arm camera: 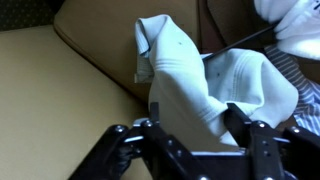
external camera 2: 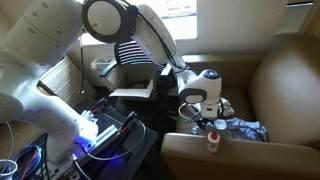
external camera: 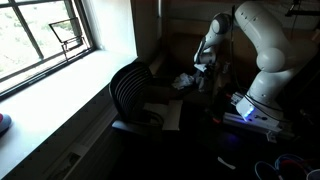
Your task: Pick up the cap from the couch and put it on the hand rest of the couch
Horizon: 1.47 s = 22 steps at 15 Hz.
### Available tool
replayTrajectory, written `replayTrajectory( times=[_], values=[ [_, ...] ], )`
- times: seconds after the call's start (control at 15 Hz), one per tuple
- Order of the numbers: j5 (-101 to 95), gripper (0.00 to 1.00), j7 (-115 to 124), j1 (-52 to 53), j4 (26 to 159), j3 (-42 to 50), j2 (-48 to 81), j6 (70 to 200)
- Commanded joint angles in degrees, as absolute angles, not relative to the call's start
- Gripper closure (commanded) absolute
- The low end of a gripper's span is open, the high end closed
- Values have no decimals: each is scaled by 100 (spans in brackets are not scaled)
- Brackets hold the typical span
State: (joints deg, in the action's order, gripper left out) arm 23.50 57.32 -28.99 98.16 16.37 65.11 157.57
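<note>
The white cap (arm camera: 200, 80) fills the wrist view, and its fabric narrows down between my two black fingers. My gripper (arm camera: 195, 128) is closing on the cap's lower edge. The tan couch cushion (arm camera: 50, 90) lies behind and to the left of it. In both exterior views my gripper (external camera 2: 197, 110) (external camera: 205, 68) hangs low over the couch seat. A pale bit of the cap (external camera: 186, 80) shows beside it. The couch's near hand rest (external camera 2: 270, 152) runs along the front edge, just below the gripper.
A small white bottle with a red top (external camera 2: 212, 140) stands on the near hand rest. A patterned cloth (external camera 2: 245, 128) lies on the seat. A black ribbed chair (external camera: 135, 92) and a window (external camera: 45, 35) are beside the couch. The lit robot base (external camera 2: 95, 135) has cables around it.
</note>
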Motion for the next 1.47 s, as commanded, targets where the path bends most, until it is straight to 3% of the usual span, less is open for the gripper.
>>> replayTrajectory(
  times=[0.0,0.33,0.93,1.13,1.4],
  values=[
    [2454,62,5652,-2876,9706,1679,6610,15732],
    [2457,98,5512,-3026,9649,1564,6505,15454],
    [2510,98,4733,-2798,10124,1503,4754,16522],
    [2693,98,4208,-3100,10183,950,4003,15662],
    [3344,98,3197,-3592,10479,700,4067,14712]
  ],
)
